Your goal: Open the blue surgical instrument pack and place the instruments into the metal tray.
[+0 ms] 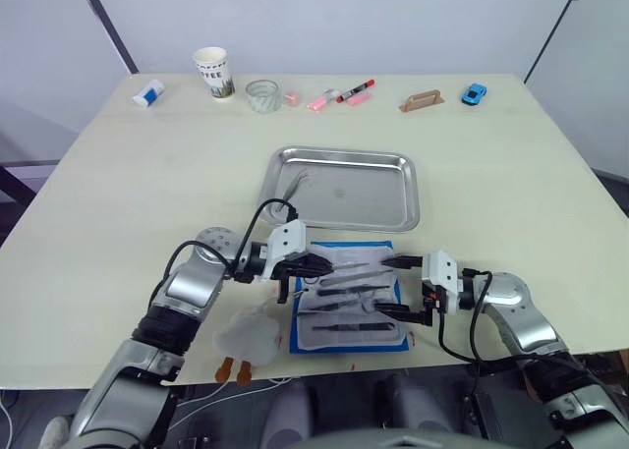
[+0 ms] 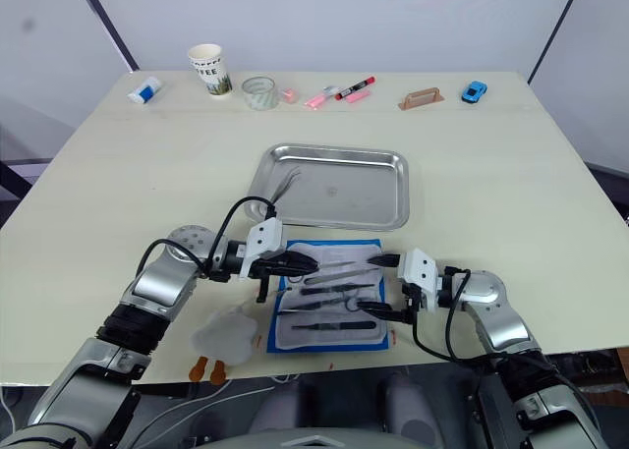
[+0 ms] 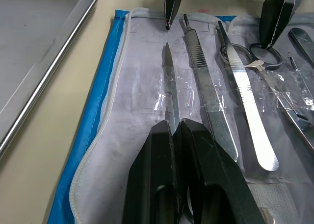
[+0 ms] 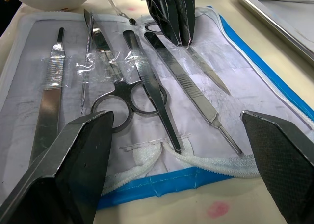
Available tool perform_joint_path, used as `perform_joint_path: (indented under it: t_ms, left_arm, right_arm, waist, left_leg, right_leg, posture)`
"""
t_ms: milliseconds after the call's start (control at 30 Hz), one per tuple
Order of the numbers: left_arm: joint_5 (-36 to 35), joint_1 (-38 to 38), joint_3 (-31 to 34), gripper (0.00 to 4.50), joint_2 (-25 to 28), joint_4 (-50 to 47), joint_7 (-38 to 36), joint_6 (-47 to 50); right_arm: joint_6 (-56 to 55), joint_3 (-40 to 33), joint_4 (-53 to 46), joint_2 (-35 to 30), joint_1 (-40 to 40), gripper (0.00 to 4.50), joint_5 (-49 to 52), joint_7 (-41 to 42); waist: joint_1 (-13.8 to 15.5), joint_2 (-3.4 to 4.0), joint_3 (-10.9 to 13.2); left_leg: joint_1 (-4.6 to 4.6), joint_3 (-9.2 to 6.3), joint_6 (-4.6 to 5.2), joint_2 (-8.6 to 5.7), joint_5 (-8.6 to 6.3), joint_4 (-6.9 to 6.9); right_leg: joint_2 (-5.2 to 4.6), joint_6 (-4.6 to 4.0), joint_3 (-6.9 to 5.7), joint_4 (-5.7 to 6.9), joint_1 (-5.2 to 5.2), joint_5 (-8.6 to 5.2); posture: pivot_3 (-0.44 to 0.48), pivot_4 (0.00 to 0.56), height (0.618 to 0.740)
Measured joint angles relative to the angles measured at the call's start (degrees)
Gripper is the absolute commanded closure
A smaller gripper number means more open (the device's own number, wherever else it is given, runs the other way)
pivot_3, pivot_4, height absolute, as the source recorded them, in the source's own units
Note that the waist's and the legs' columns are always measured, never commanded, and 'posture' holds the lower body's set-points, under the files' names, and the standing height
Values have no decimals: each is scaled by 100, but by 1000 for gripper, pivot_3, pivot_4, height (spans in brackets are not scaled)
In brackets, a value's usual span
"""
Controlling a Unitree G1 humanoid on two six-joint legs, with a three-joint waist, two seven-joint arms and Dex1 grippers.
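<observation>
We see the metal tray just beyond both tools, ready for the instruments. The blue surgical instrument pack lies unfolded between them. Our left tool reaches in low, pinched onto a slim pointed instrument; our right tool waits spread wide.

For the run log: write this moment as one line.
pack: open, before tray | left gripper: shut on scissors | right gripper: open | one instrument in tray
</observation>
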Motion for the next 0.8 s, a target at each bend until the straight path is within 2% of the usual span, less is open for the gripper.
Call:
perform_joint_path:
  t_ms: [367, 800]
  left_arm:
    - [60, -273, -88, 4436, 10, -79, -182, 478]
    - [269, -867, -524, 4436, 247, -479, -536, 1430]
  right_arm:
    - [0, 1, 0, 4, -11, 0, 0, 0]
    - [2, 13, 4, 36, -45, 0, -18, 0]
  waist:
    - [-1, 0, 3]
    - [-6, -2, 11]
  left_leg:
    - [-3, 3, 0, 1, 0, 0]
    - [-5, 5, 0, 13, 0, 0]
  right_leg:
    - [4, -1, -2, -1, -1, -1]
    - [23, -3, 0, -4, -3, -1]
  posture:
    - [0, 150, 737]
    - [0, 150, 737]
